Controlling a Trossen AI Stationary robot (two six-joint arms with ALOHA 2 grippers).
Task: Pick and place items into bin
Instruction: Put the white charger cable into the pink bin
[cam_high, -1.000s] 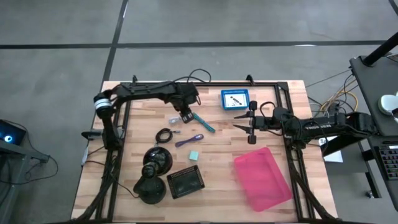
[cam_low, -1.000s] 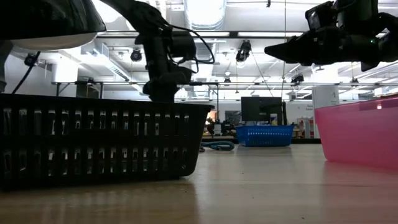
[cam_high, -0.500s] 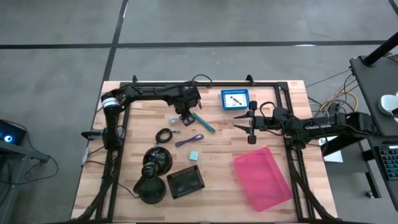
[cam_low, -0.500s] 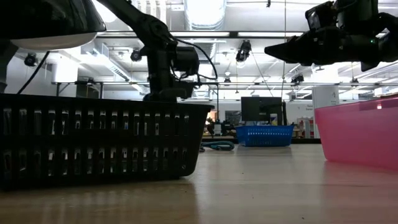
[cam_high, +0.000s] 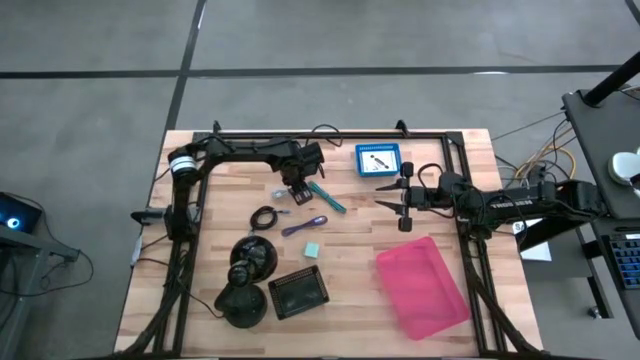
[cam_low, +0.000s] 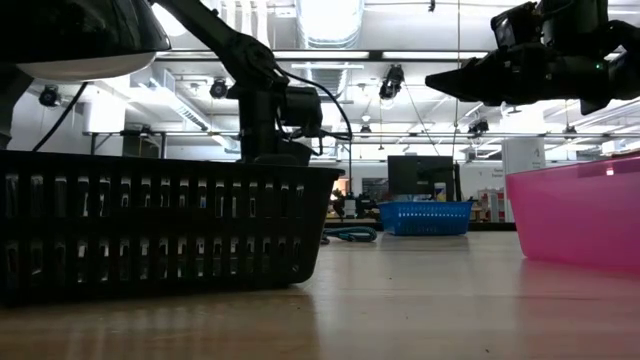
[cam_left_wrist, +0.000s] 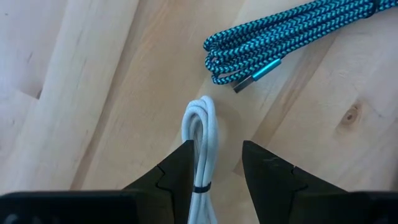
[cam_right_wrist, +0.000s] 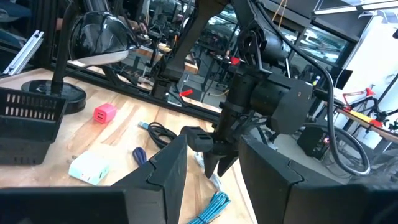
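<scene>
seemingly left claw (cam_left_wrist: 214, 165) half open, straddling white cable (cam_left_wrist: 201, 140)

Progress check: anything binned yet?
Done: nothing visible; the pink bin looks empty. In hand: left gripper open, straddling the white cable on the table. Left: teal braided cable, purple cable, black cable, pale teal cube. Right gripper hovers open.
</scene>
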